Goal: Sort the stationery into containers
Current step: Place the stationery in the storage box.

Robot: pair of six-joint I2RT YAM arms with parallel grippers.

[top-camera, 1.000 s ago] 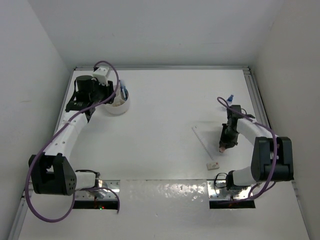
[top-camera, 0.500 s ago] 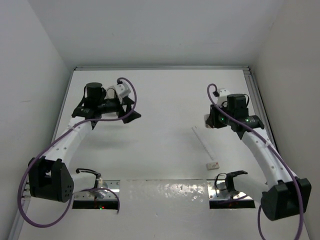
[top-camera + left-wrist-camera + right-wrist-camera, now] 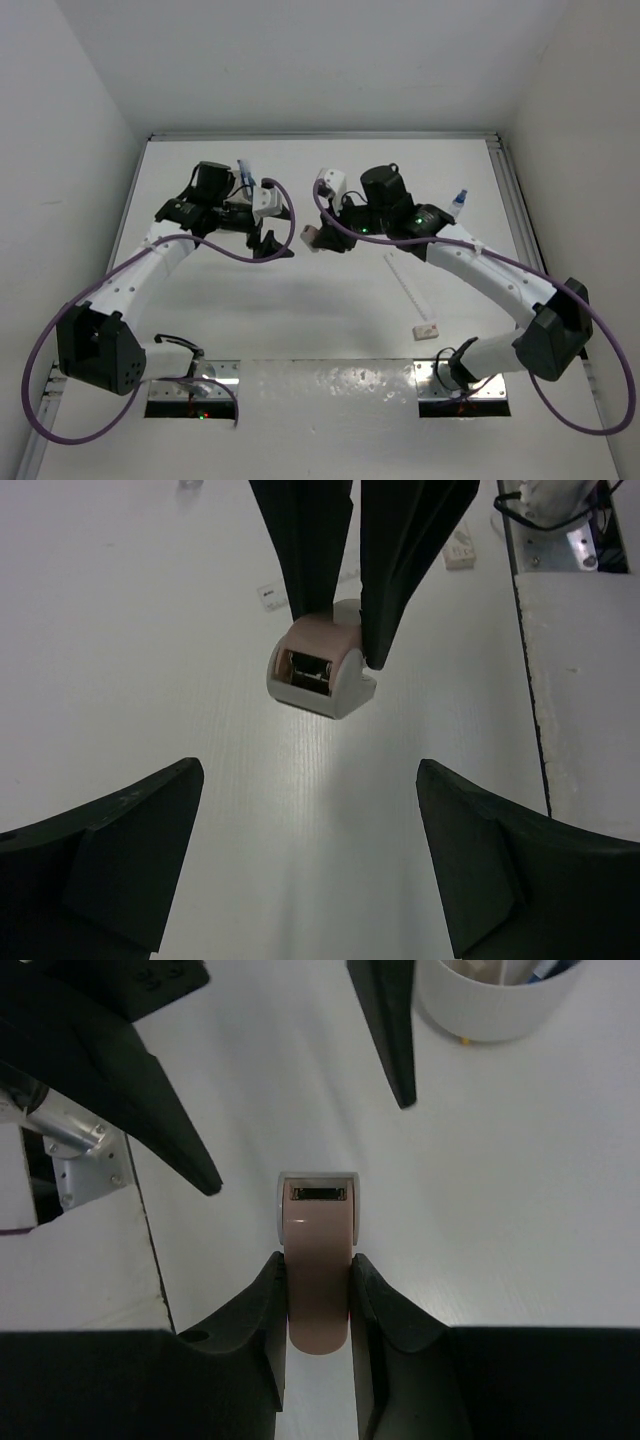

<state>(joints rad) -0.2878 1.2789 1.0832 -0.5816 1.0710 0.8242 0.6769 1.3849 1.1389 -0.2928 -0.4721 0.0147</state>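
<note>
Plain white walls (image 3: 300, 60) close in a white counter (image 3: 330, 310) on three sides (metal rails (image 3: 508, 180) run along its edges); the light is even and the shadows soft.

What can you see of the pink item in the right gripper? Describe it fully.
The pink item is a small, smooth, plastic-looking block. It has a rounded pink body that ends in a pale grey cap with a dark rectangular slot in its face. The right gripper is shut on its pink sides, one finger on each, and the capped end sticks out forward. It is held over the middle of the table, facing the open left gripper, which does not touch it.
</note>
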